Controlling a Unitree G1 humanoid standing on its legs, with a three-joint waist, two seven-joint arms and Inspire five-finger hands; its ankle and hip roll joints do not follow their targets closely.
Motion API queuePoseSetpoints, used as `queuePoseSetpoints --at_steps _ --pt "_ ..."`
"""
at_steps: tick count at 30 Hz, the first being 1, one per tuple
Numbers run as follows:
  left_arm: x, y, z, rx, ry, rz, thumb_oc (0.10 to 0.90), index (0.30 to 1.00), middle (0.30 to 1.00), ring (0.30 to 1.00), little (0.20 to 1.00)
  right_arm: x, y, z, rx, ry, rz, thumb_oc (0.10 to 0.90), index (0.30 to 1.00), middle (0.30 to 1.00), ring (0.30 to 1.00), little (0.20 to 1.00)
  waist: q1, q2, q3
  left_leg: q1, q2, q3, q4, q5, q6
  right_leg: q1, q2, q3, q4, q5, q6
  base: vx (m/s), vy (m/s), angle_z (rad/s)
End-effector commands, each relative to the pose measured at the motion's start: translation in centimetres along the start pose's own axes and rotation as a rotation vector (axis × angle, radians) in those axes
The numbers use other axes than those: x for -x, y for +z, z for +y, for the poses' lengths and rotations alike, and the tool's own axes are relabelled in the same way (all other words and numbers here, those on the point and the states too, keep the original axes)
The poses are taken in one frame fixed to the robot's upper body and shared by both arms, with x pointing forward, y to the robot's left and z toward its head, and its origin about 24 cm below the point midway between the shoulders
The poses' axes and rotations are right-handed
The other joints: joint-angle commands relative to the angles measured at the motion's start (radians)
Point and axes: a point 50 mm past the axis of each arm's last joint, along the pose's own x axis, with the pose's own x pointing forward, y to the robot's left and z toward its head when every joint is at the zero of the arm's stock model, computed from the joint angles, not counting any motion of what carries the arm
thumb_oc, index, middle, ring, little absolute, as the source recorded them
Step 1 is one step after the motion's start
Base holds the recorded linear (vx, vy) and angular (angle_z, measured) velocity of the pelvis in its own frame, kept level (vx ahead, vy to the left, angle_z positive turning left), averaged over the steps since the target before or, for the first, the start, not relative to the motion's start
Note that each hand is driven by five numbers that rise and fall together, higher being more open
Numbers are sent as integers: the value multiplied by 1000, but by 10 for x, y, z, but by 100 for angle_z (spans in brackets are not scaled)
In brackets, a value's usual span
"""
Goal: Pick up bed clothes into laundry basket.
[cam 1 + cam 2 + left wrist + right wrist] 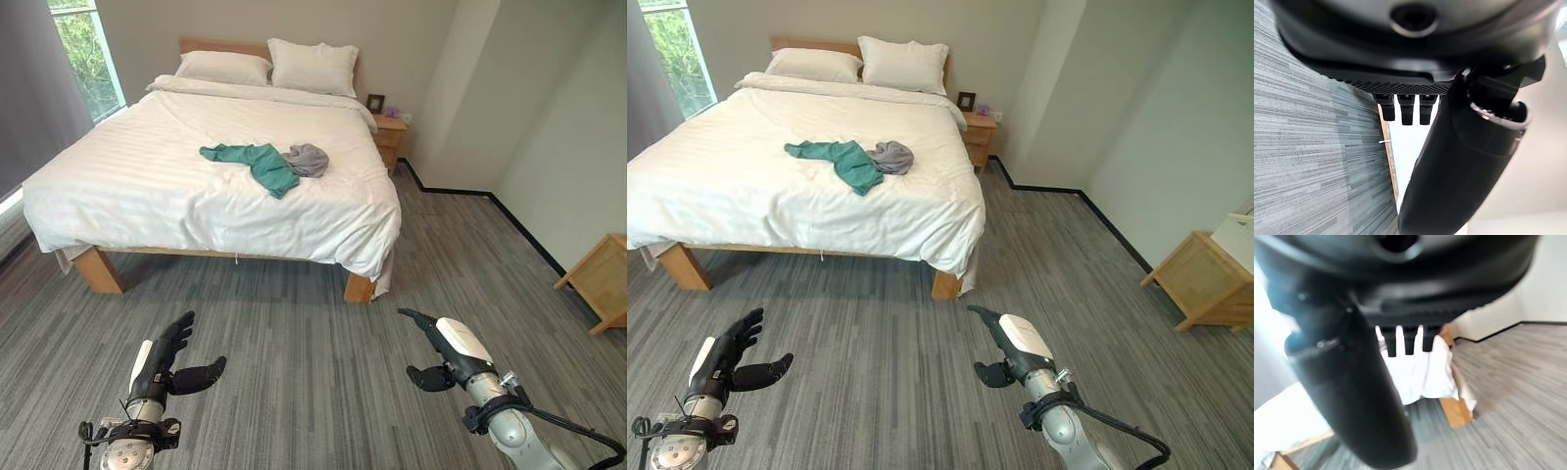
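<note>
On the white bed [147,186], a teal garment [257,162] lies spread and crumpled, with a small grey garment [309,159] bunched up touching its end. Both sit nearer the foot edge than the headboard, and nearer the side edge by the nightstand [389,132] than the window-side edge. Two pillows [313,67] rest at the head. Grey wood-look floor [313,323] stretches between the foot edge of the bed and the robot, which stands well apart from the clothes. Its left hand [162,372] and right hand [451,357] hover well above the floor, fingers straight and thumbs spread, holding nothing. A wooden cabinet [600,279] stands at the far right wall. By this evidence the task has not begun: neither garment has been lifted, the approach to the bed is yet to be made, and where the laundry basket stands cannot be told.
</note>
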Motion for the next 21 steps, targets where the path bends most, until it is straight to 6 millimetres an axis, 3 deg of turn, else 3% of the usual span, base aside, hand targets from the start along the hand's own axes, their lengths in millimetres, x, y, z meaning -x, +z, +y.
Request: queuePoseSetpoints --at_steps 1,9,10,12,13,14,16,18,21 --pt "-16 62 4 8 -1 -328 800 900 900 900 900 -22 32 -59 75 -178 -214 800 900 900 900 900 7 53 13 24 32 89 9 7 -29 45 5 17 11 -168 14 13 -7 -7" --pt "-17 62 4 2 -5 -329 800 900 900 900 900 -21 34 -63 83 -181 -222 800 900 900 900 900 5 54 16 23 32 90 9 7 -28 41 9 28 11 -171 13 11 -14 -2" --pt "-19 65 3 4 -4 -333 800 900 900 900 900 -24 42 -75 112 -192 -263 800 900 900 900 900 7 40 39 20 40 98 78 -9 -22 39 18 77 11 -182 1 71 -117 -7" --pt "-22 70 -1 4 -16 -349 800 900 900 900 900 -25 44 -81 127 -200 -271 800 900 900 900 900 13 28 66 -41 45 75 193 -35 -22 49 14 82 11 -188 -11 40 -121 -27" --pt "-25 74 -6 12 -38 -364 800 900 900 900 900 -24 43 -88 149 -208 -266 800 900 900 900 900 15 17 87 -101 46 57 290 -18 -26 63 9 77 11 -198 -21 11 -73 -17" --pt "-25 75 -7 12 -38 -365 800 900 900 900 900 -24 43 -88 149 -209 -266 800 900 900 900 900 14 18 87 -106 47 53 297 -21 -27 63 10 74 11 -198 -21 49 -48 8" --pt "-27 79 -11 22 -52 -380 800 900 900 900 900 -24 43 -98 183 -226 -264 800 900 900 900 900 17 11 98 -154 22 55 349 -29 -11 75 -3 65 11 -208 -23 93 -9 14" --pt "-29 79 -17 29 -70 -376 800 900 900 900 900 -24 43 -112 233 -247 -258 800 900 900 900 900 24 -4 97 -231 -41 86 346 -101 15 88 -17 74 11 -229 -12 255 8 31" --pt "-30 79 -18 25 -76 -376 800 900 900 900 900 -26 40 -119 257 -258 -243 800 900 900 900 900 30 -2 98 -261 -61 135 283 -71 16 88 -10 84 11 -237 -5 234 47 26"
